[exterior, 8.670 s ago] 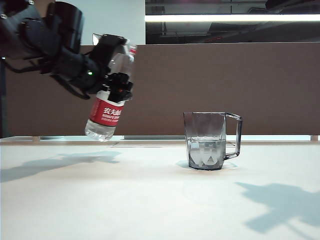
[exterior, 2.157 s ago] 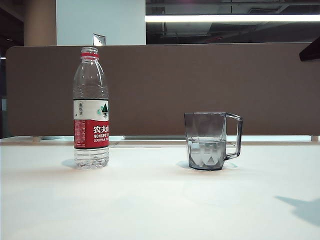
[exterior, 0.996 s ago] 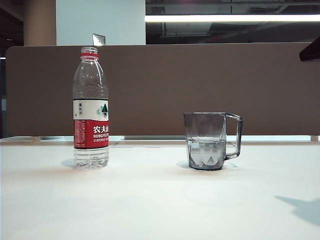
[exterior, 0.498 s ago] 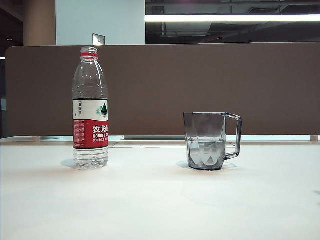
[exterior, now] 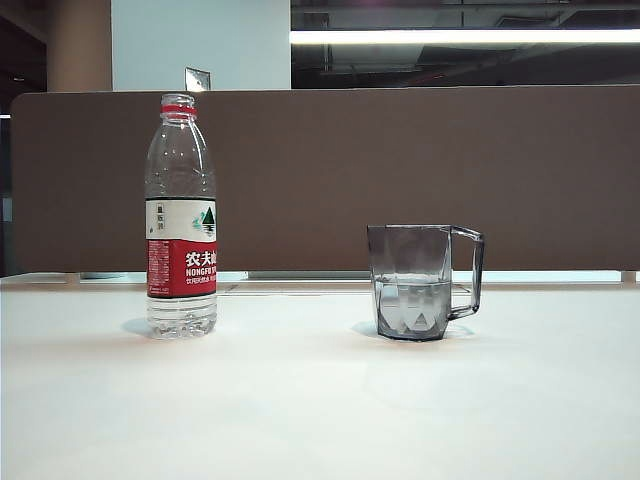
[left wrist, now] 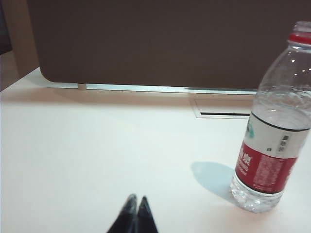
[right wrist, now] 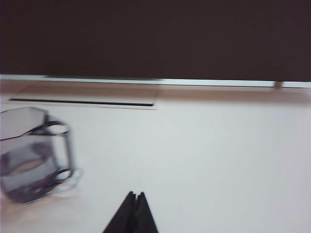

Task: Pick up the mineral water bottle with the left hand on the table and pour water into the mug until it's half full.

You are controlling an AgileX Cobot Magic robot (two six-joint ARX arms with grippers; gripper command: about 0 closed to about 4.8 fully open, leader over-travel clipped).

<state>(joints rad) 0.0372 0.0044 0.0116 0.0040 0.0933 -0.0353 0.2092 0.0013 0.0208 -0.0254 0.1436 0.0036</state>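
Left pincer [left wrist: 135, 200] closed tight, empty, low over table [exterior: 320, 400], apart from mineral water bottle [exterior: 181, 215]. Right pincer [right wrist: 135, 195] likewise closed, empty, beside mug [exterior: 420, 282]. Bottle upright on table, uncapped, well apart from mug. Mug upright, water [exterior: 412, 305] about halfway up. Brown partition [exterior: 400, 170] behind.

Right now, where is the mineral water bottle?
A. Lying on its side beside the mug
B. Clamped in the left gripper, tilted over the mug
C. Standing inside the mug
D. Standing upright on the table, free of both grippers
D: the mineral water bottle stands upright on the table, apart from the mug; the left gripper and right gripper are shut and empty.
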